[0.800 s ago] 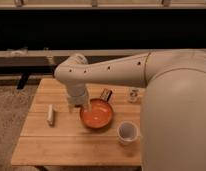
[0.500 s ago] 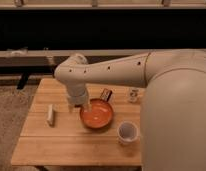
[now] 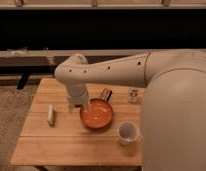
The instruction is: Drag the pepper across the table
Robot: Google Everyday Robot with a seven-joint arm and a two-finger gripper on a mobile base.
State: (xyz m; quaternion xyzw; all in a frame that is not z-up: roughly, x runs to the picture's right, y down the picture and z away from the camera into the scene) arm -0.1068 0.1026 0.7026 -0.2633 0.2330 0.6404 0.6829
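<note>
Pepper [image 3: 106, 94]: small dark piece, long axis seemingly slanted, lay on the table [image 3: 61, 145] just above the orange bowl [image 3: 98, 115], up and right of the gripper [image 3: 78, 105], which hung at the bowl's left rim, fingers apart, apparently empty.

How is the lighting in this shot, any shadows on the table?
Camera view: warm, dim light; background above the light wooden plank table nearly black; soft shadow under the tool, which hangs at the round orange bowl's left rim.
</note>
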